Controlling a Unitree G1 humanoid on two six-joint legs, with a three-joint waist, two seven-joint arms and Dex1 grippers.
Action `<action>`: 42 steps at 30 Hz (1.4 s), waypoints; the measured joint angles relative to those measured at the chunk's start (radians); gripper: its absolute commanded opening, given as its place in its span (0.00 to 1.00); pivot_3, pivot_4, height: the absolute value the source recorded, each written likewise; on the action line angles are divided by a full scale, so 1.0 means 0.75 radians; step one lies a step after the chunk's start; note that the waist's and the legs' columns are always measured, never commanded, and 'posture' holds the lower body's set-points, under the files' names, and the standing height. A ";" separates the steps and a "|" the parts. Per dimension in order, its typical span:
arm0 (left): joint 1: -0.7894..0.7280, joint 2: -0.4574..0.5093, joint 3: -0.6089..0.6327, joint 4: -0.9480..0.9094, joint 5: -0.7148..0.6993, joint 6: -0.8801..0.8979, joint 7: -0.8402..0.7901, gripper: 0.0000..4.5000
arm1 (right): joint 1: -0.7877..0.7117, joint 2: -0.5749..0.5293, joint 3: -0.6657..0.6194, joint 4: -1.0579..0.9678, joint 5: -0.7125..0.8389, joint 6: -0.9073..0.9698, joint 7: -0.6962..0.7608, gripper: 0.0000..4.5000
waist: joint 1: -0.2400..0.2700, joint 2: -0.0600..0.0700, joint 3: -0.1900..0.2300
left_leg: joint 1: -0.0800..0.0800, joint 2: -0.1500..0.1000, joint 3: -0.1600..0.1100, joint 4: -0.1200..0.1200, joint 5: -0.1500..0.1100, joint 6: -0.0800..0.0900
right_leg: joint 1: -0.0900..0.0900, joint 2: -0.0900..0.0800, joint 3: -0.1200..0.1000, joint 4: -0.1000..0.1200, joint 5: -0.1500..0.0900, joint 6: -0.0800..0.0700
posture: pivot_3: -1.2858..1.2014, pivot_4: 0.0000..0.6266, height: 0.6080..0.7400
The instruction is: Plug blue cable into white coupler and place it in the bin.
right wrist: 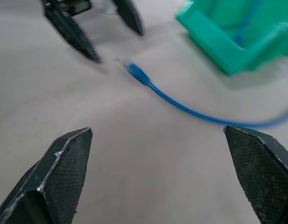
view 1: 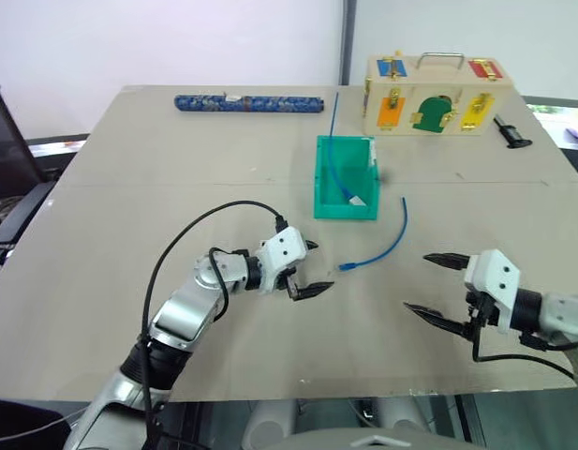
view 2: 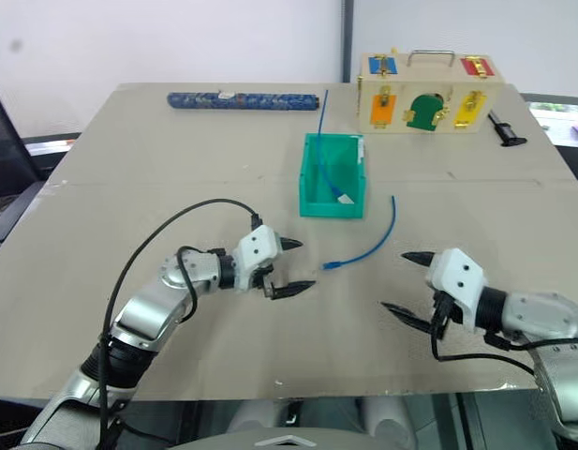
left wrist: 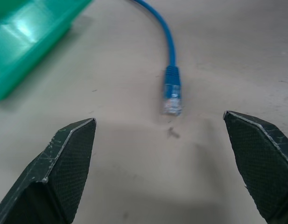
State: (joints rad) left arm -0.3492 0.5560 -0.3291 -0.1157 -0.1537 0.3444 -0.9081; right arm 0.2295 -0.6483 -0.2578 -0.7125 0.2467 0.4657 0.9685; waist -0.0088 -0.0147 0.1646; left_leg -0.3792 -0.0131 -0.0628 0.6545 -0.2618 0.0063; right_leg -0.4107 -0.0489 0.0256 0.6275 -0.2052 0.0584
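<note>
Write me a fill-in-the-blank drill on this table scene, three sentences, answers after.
1. The blue cable lies loose on the ___.
2. The left pincer is ___, its fingers either side of the cable's clear plug.
3. The bin is coloured ___.

Answers: table; open; teal-green

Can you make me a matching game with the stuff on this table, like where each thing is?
Things:
1. blue cable
2. bin
3. wooden box
4. left gripper

Places:
A. far right corner of the table
B. lying loose between the two grippers
C. middle of the table, a blue cord inside
D. open, near the cable's plug

Pairs: 1-B, 2-C, 3-A, 4-D
</note>
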 measured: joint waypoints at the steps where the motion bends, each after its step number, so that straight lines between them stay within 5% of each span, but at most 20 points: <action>1: -0.005 -0.007 -0.004 0.015 0.008 -0.007 -0.004 1.00 | 0.023 0.008 -0.007 -0.017 0.000 -0.001 -0.014 0.99 | -0.002 0.000 0.000 | 0.000 0.000 -0.001 0.000 0.000 0.000 | 0.000 0.000 -0.001 0.000 -0.001 0.001 | 0.52 0.24 1.00; 9: -0.141 -0.096 -0.092 0.257 0.102 -0.192 -0.079 0.46 | 0.235 0.064 -0.040 -0.154 -0.004 0.011 -0.192 1.00 | -0.002 -0.001 -0.002 | 0.000 0.000 -0.001 0.001 0.000 0.000 | 0.001 0.000 0.000 0.001 0.001 -0.003 | 0.52 0.24 1.00; 13: -0.189 -0.120 -0.098 0.326 0.124 -0.248 -0.117 0.02 | 0.264 0.084 -0.017 -0.187 0.007 0.038 -0.261 1.00 | 0.003 -0.002 -0.002 | -0.001 0.000 -0.002 0.001 0.000 0.000 | 0.001 0.001 0.000 0.000 0.001 -0.003 | 0.52 0.24 1.00; 22: -0.162 -0.161 0.010 0.228 -0.038 -0.327 -0.229 0.01 | 0.093 0.311 0.024 -0.235 0.359 0.514 -0.545 1.00 | -0.002 -0.002 -0.002 | -0.001 0.001 -0.003 0.001 0.000 0.000 | 0.000 0.000 -0.001 0.000 0.001 -0.003 | 0.52 0.24 1.00; 26: -0.174 -0.184 0.103 0.134 -0.110 -0.366 -0.211 0.00 | -0.069 0.473 0.018 -0.234 0.585 0.683 -0.713 0.74 | -0.005 -0.002 -0.002 | -0.001 0.001 -0.003 0.001 0.000 0.000 | 0.000 0.001 0.000 0.000 0.002 -0.003 | 0.52 0.24 1.00; 32: -0.181 -0.207 0.175 0.064 -0.129 -0.501 -0.160 0.00 | -0.348 0.712 0.009 -0.141 0.998 0.799 -1.057 0.74 | -0.005 -0.002 -0.002 | -0.002 0.000 -0.004 0.001 0.000 0.000 | 0.000 0.000 0.000 0.000 0.002 -0.004 | 0.52 0.24 1.00; 42: -0.187 -0.197 0.176 0.083 -0.085 -0.684 -0.159 0.00 | -0.527 0.680 0.026 0.039 1.442 0.701 -1.421 0.74 | -0.007 -0.001 -0.002 | -0.002 0.000 -0.004 0.000 0.000 0.000 | 0.000 0.001 0.000 0.000 0.002 -0.003 | 0.52 0.24 1.00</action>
State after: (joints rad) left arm -0.4897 0.4083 -0.1970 -0.0537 -0.2171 -0.1689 -1.0274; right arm -0.1656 -0.1381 -0.2384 -0.6835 1.3283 0.9916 -0.0974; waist -0.0143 -0.0157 0.1633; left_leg -0.3805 -0.0134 -0.0657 0.6545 -0.2618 0.0064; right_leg -0.4109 -0.0483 0.0252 0.6278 -0.2038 0.0557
